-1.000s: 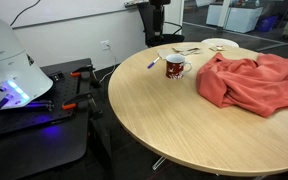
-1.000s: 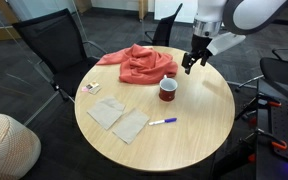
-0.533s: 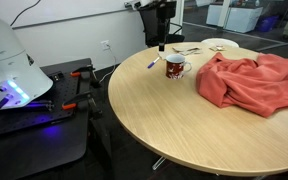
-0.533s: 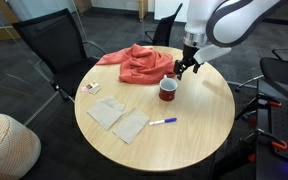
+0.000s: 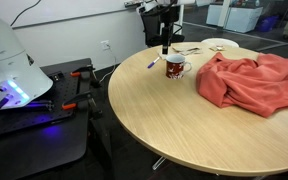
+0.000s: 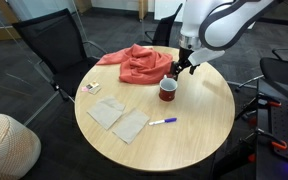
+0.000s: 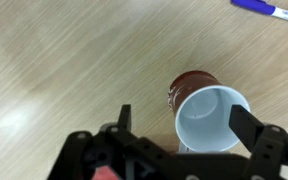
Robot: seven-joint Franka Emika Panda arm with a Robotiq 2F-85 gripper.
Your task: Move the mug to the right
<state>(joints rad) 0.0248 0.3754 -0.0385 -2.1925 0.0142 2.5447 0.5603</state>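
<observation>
The mug (image 5: 175, 67) is red with a white pattern and stands upright on the round wooden table (image 5: 174, 120). It also shows in the other exterior view (image 6: 168, 90). In the wrist view the mug (image 7: 206, 112) is seen from above, its white interior showing. My gripper (image 7: 187, 125) is open and hangs above and to one side of it, the rim showing between the two fingers. In both exterior views the gripper (image 6: 180, 70) is close over the mug's far side.
A red cloth (image 6: 137, 63) lies bunched beside the mug. A blue pen (image 6: 163, 121), napkins (image 6: 119, 117) and a small card (image 6: 91, 88) lie on the table. Chairs (image 6: 54, 50) stand around it.
The arm has come down and moved toward the mug, so the gripper now hangs above and to one side of it. The mug has not moved.
</observation>
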